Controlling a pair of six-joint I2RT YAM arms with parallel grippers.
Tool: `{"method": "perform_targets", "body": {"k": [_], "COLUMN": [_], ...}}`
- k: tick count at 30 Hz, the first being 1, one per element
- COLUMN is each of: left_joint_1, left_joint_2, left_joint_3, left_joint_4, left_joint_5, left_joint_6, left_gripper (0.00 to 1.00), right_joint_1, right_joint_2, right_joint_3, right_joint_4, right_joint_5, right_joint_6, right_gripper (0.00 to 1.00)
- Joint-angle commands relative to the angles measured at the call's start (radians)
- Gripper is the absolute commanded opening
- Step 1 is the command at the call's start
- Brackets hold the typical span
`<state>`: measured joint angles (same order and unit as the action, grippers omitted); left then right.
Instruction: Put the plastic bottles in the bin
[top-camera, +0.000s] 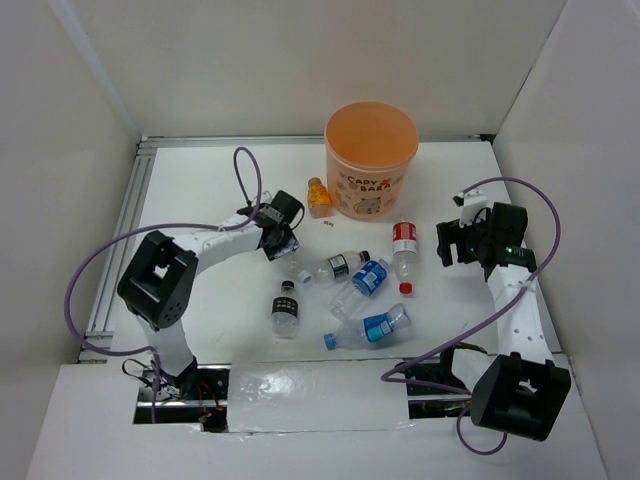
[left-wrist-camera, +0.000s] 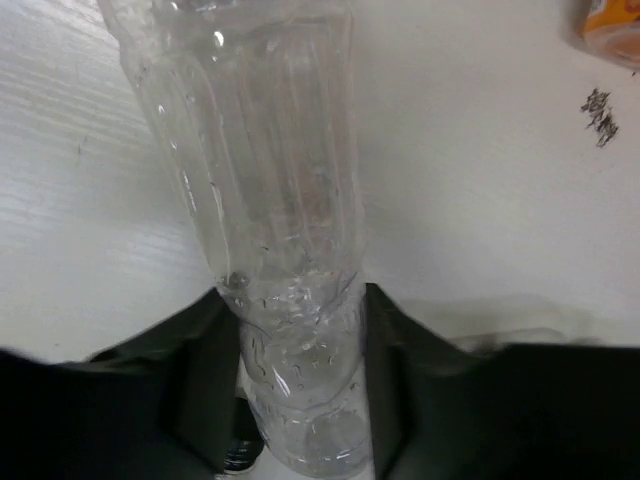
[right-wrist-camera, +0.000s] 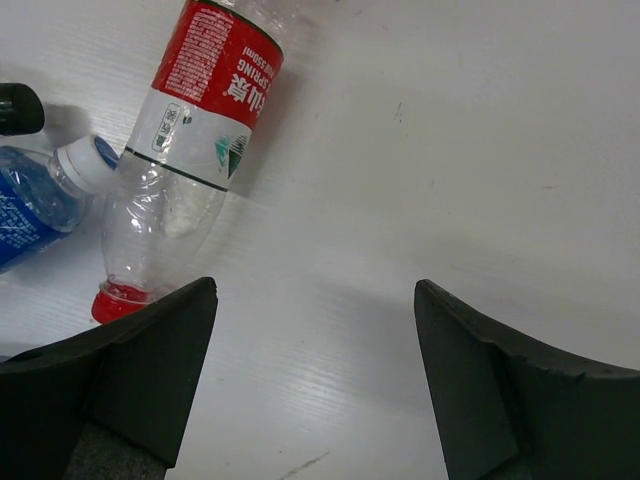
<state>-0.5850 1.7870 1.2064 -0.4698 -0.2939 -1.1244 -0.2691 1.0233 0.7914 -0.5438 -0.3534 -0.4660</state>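
Our left gripper (left-wrist-camera: 300, 340) clamps a clear ribbed bottle (left-wrist-camera: 270, 160).
Its long axis runs up the frame; right gripper (right-wrist-camera: 315, 340) stands open.

One bin (top-camera: 366, 170) and seven plastic bottles (top-camera: 340, 267) (top-camera: 286, 308) (top-camera: 368, 280) (top-camera: 370, 328) (top-camera: 404, 250) (top-camera: 318, 198) (top-camera: 297, 266) (two blue-labelled, two black-labelled, one red-labelled, one orange, one bare clear one).

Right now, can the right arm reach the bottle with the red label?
Probably yes. The right hand is open and close beside the red-label bottle, with only bare table between them. Nothing seems to block the way.
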Motion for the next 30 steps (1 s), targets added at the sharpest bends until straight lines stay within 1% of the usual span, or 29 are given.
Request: {"method": "perform_targets", "body": {"k": [1,4,5,6,7,8,9,10,11,12,13,14,15,16,17,18,19,20,21,22,23,24,25,26,27,29,30], "left_joint_1": [0.004,-0.021,-0.044,-0.055,-0.067,-0.079,-0.094,-0.095,-0.107,-0.107,-0.116,-0.116,-0.116,-0.116,-0.116,-0.125,-0.125,-0.125,-0.125,-0.134,-0.134,-0.134,-0.134,-0.134,-0.134,-0.134,-0.134], "left_joint_2": [-0.060,-0.165,-0.222,-0.248,-0.271,-0.288,-0.300,-0.301,-0.301,-0.291,-0.278,-0.243,-0.220,-0.193,-0.136,-0.102,-0.066,-0.029,0.009,0.087,0.127,0.214,0.259,0.306,0.351,0.441,0.454], "left_joint_3": [-0.016,0.002,0.016,0.033,0.068,0.091,0.114,0.174,0.208,0.241,0.281,0.357,0.399,0.441,0.528,0.571,0.655,0.697,0.735,0.769,0.844,0.937,0.938,0.990,1.092,1.160,1.173], "left_joint_4": [-0.001,-0.001,-0.001,0.016,0.039,0.103,0.147,0.186,0.256,0.290,0.315,0.347,0.409,0.434,0.460,0.489,0.546,0.568,0.592,0.621,0.641,0.654,0.654,0.640,0.607,0.574,0.574], "left_joint_5": [-0.033,-0.057,-0.057,-0.045,-0.036,-0.018,0.039,0.062,0.094,0.155,0.156,0.180,0.180,0.180,0.180,0.150,0.133,0.106,0.081,0.021,-0.022,-0.078,-0.079,-0.127,-0.128,-0.146,-0.146], "left_joint_6": [0.027,0.093,0.115,0.185,0.227,0.271,0.323,0.403,0.440,0.501,0.520,0.547,0.569,0.598,0.616,0.636,0.676,0.686,0.699,0.731,0.732,0.756,0.756,0.779,0.794,0.805,0.805], "left_gripper": [0.37,0.23,0.21,0.19,0.19,0.19,0.19,0.19,0.19,0.19,0.19,0.19,0.19,0.19,0.19,0.20,0.20,0.20,0.22,0.22,0.26,0.34,0.35,0.39,0.48,0.65,0.72], "right_joint_1": [-0.007,-0.007,-0.007,-0.007,-0.007,-0.007,-0.007,-0.007,-0.007,-0.007,-0.007,-0.007,-0.007,-0.007,-0.007,-0.007,-0.007,-0.007,-0.007,-0.007,-0.007,0.002,0.002,0.002,0.002,0.002,0.002], "right_joint_2": [-0.025,-0.025,-0.025,-0.025,-0.025,-0.025,-0.035,-0.035,-0.035,-0.035,-0.035,-0.035,-0.035,-0.035,-0.035,-0.035,-0.035,-0.035,-0.035,-0.035,-0.045,-0.045,-0.045,-0.054,-0.054,-0.064,-0.065], "right_joint_3": [-0.008,-0.008,-0.008,-0.008,0.003,0.003,0.003,0.003,0.003,0.003,0.003,0.003,0.003,0.003,0.003,0.003,0.003,0.003,0.003,0.003,0.003,-0.006,-0.006,-0.006,-0.006,-0.015,-0.015], "right_joint_4": [0.004,-0.014,-0.034,-0.050,-0.065,-0.079,-0.099,-0.099,-0.099,-0.099,-0.099,-0.099,-0.099,-0.108,-0.108,-0.108,-0.117,-0.117,-0.117,-0.117,-0.117,-0.117,-0.117,-0.117,-0.104,-0.081,-0.064], "right_joint_5": [-0.036,-0.096,-0.120,-0.149,-0.185,-0.252,-0.281,-0.301,-0.332,-0.347,-0.348,-0.363,-0.377,-0.377,-0.377,-0.377,-0.386,-0.386,-0.386,-0.386,-0.386,-0.386,-0.386,-0.386,-0.386,-0.398,-0.398], "right_joint_6": [-0.019,-0.031,-0.064,-0.085,-0.106,-0.124,-0.158,-0.169,-0.169,-0.183,-0.183,-0.192,-0.207,-0.207,-0.207,-0.217,-0.226,-0.226,-0.226,-0.226,-0.226,-0.226,-0.226,-0.235,-0.235,-0.255,-0.255], "right_gripper": [0.87,0.81,0.77,0.49,0.33,0.21,0.14,0.07,0.06,0.11,0.18,0.28,0.32,0.33,0.33,0.33,0.33,0.33,0.33,0.36,0.38,0.51,0.51,0.69,0.77,0.93,1.00]}}
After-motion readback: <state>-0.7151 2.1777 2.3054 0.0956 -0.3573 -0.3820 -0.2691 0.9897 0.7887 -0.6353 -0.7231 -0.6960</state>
